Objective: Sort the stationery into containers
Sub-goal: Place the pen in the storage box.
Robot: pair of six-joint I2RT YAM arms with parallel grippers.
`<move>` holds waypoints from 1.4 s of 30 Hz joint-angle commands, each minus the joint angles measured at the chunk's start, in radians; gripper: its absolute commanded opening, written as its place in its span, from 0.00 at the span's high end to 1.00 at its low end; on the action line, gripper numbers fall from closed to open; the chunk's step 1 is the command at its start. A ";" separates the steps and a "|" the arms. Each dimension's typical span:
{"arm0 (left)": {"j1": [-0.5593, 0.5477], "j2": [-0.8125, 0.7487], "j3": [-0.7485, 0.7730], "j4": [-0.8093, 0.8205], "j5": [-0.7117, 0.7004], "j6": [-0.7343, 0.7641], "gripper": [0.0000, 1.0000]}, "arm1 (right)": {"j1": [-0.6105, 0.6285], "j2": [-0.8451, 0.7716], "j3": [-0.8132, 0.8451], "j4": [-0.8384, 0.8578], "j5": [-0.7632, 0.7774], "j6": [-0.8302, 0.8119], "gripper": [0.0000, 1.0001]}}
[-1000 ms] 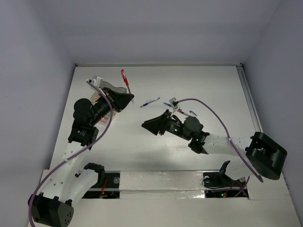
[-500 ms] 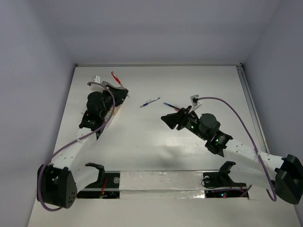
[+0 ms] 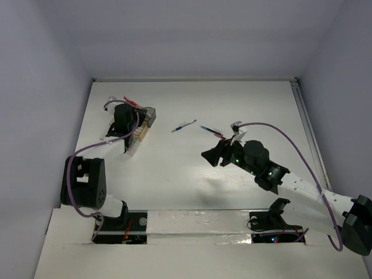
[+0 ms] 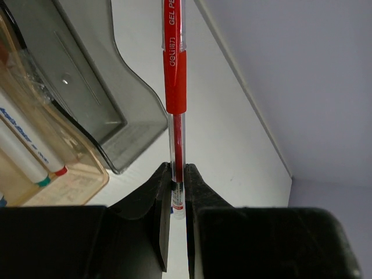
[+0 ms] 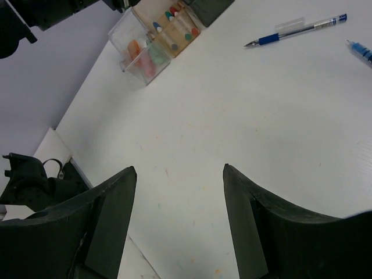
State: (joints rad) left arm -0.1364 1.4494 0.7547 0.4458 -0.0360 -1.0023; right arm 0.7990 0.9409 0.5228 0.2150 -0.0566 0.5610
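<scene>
My left gripper (image 3: 128, 110) is shut on a red gel pen (image 4: 175, 87), which sticks out forward between the fingers (image 4: 158, 197). It hovers over the tray cluster (image 3: 139, 125) at the far left. The smoky grey tray (image 4: 87, 87) lies just left of the pen, and a clear tan tray (image 4: 87, 174) with white markers is beside it. My right gripper (image 3: 212, 156) is open and empty above bare table (image 5: 180, 168). Two blue pens lie loose: one (image 3: 183, 126) (image 5: 296, 32) mid-table, another (image 3: 209, 129) (image 5: 360, 51) to its right.
A clear tray (image 5: 142, 58) with pink and orange erasers stands at the near end of the cluster. The back wall runs close behind the trays. Purple cables loop along both arms. Another red pen lies by the right arm (image 3: 235, 125).
My left gripper has swung left and back over the trays with the red pen in it. My right gripper has drawn right, away from the middle of the table.
</scene>
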 commanded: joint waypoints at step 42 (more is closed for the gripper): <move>-0.120 -0.211 0.143 0.097 -0.087 0.270 0.58 | -0.009 -0.053 0.017 -0.068 0.139 -0.019 0.98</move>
State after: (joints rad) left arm -0.1936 1.3705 0.8654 0.4854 -0.1383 -0.8864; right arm 0.7979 0.8974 0.5091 0.1871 -0.0212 0.5503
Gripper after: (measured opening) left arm 0.418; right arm 0.046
